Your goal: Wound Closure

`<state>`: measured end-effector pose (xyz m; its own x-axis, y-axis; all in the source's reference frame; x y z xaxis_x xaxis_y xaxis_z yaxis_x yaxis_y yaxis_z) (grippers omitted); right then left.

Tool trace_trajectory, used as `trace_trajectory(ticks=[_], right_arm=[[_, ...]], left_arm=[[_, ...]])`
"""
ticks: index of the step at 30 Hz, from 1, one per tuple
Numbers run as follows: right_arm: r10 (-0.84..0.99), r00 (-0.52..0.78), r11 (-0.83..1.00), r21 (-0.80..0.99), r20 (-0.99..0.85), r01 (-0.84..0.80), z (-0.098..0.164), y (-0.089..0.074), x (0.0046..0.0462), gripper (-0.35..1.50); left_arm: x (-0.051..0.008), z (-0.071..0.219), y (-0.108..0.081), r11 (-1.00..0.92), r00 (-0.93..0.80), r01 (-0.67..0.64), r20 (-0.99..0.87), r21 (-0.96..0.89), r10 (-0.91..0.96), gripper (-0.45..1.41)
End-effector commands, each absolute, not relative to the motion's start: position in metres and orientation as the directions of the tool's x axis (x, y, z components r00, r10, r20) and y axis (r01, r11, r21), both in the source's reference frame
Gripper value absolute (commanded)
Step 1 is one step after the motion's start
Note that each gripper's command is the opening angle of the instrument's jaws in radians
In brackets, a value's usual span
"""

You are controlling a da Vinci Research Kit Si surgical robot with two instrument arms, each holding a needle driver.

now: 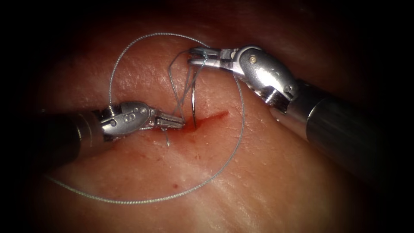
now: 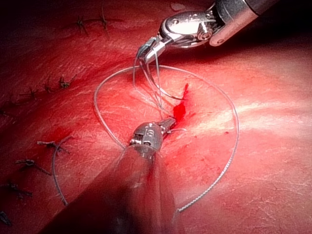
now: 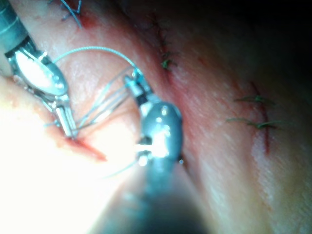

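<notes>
Endoscope view first: we see the right gripper (image 1: 196, 57) closed on several strands of thread (image 1: 179, 88) that drop from its tips toward the cut (image 1: 207, 118) in the tissue (image 1: 258, 185). A thin dark curve, which we take for the needle (image 1: 193, 105), hangs just below this gripper and reaches down to the cut; whether its upper end is in the jaws along with the thread, or its lower end is in the tissue, we cannot tell. The left gripper (image 1: 176, 123) lies low on the tissue with its tips at the left end of the cut, closed or nearly so where the strands come down; we judge it is pinching thread there, but the hold itself is too small to make out. A short tail of thread (image 1: 166, 137) sticks out just beneath it. From behind the left gripper a long slack loop sweeps up over the right gripper and round below both. We judge the thread light, limp and springy, prone to snag on either gripper, so it is best taken close to the tissue. The needle is stiff, smooth and apt to swivel, so its body is the safer hold than its point. The tissue looks soft, and red fluid (image 1: 217, 115) wets the cut.
</notes>
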<state>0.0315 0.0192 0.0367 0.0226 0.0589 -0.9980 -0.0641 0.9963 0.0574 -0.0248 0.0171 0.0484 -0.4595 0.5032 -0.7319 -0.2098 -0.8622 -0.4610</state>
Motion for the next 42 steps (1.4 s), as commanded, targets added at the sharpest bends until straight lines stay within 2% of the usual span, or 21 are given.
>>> trace_trajectory(ticks=[1,5,11,28,42], right_arm=[[0.037,0.030,0.997,0.035,-0.999,-0.063,0.0379,0.0200,0.0323,-0.35],[-0.008,0.057,0.999,-0.011,-0.998,-0.051,0.0392,0.0198,0.0328,-0.35],[-0.049,0.064,0.997,-0.052,-0.997,-0.051,0.0401,0.0190,0.0330,-0.35],[-0.201,0.095,0.978,-0.205,-0.975,-0.033,0.0392,0.0187,0.0336,-0.35],[-0.283,0.116,0.958,-0.286,-0.952,-0.006,0.0397,0.0179,0.0341,-0.35]], left_arm=[[-0.0250,0.0491,0.0172,-0.858,-0.455,-0.207,-0.731,-0.470,0.509,-0.27],[-0.0243,0.0491,0.0174,-0.856,-0.454,-0.202,-0.729,-0.475,0.512,-0.23],[-0.0241,0.0504,0.0178,-0.857,-0.453,-0.201,-0.730,-0.475,0.511,-0.33],[-0.0249,0.0533,0.0166,-0.844,-0.462,-0.201,-0.711,-0.498,0.530,-0.40],[-0.0258,0.0506,0.0148,-0.837,-0.509,-0.159,-0.683,-0.523,0.524,-0.38]])
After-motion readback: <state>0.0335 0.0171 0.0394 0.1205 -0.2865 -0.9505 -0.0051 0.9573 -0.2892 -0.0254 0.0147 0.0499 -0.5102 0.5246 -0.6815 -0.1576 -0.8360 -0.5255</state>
